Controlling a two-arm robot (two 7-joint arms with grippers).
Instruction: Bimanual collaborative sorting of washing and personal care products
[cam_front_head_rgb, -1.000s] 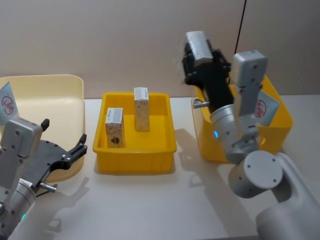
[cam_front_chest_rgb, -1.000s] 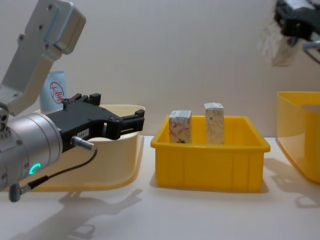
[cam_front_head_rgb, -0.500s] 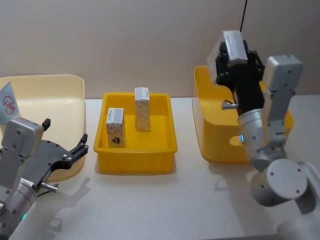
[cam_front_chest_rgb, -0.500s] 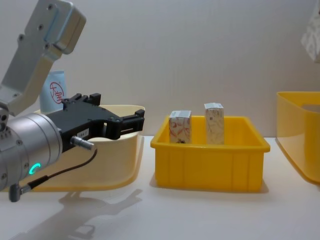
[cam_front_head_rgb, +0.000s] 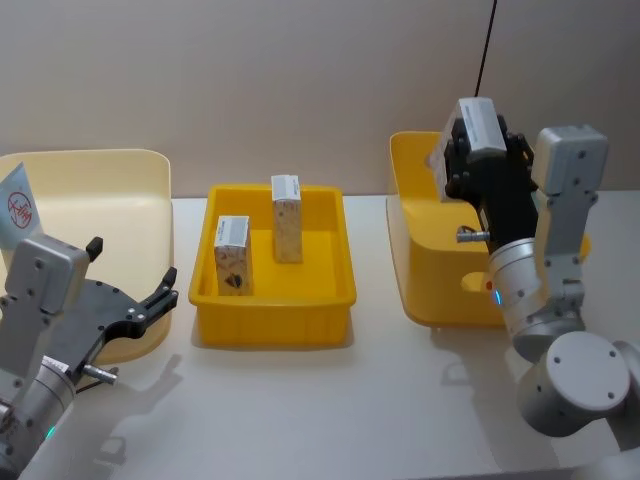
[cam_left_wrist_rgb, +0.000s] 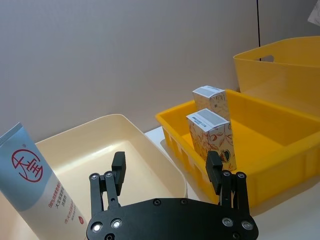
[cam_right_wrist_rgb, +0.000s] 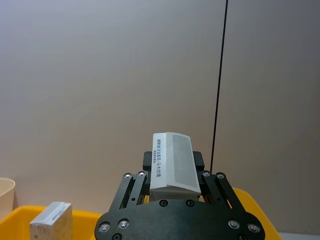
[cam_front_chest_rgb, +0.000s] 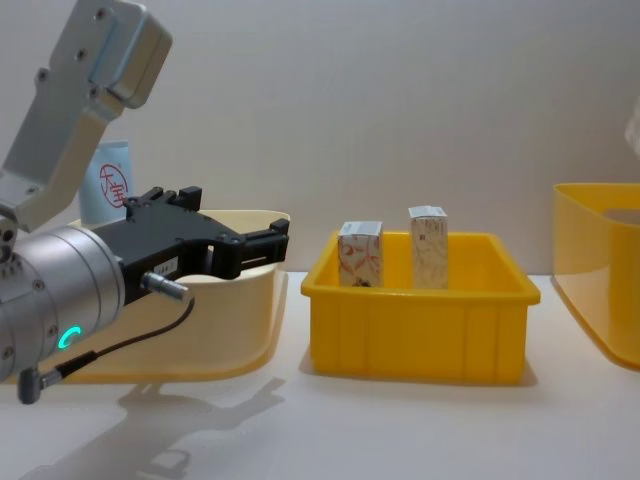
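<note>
A white bench (cam_front_head_rgb: 330, 400) is carrying three bins. A shallow yellow tray (cam_front_head_rgb: 272, 305) is sitting in the middle. A cream bin (cam_front_head_rgb: 110, 180) is standing just to its left, and a deeper yellow bin (cam_front_head_rgb: 425, 250) with a handle cutout is standing to its right, apart from the tray. A thin black cable (cam_front_head_rgb: 486, 45) is hanging down the plain grey wall (cam_front_head_rgb: 250, 80) behind, perhaps reaching the right bin.

Head view: from above, looking forward and down at the shallow yellow plastic tray (cam_front_head_rgb: 270, 300).
Chest view: low, level across the table, same tray (cam_front_chest_rgb: 420, 330) seen side-on.
Left wrist view: close, behind the black left gripper (cam_left_wrist_rgb: 167, 172), facing this tray.
Right wrist view: tilted upward, probably toward the wall.
</note>
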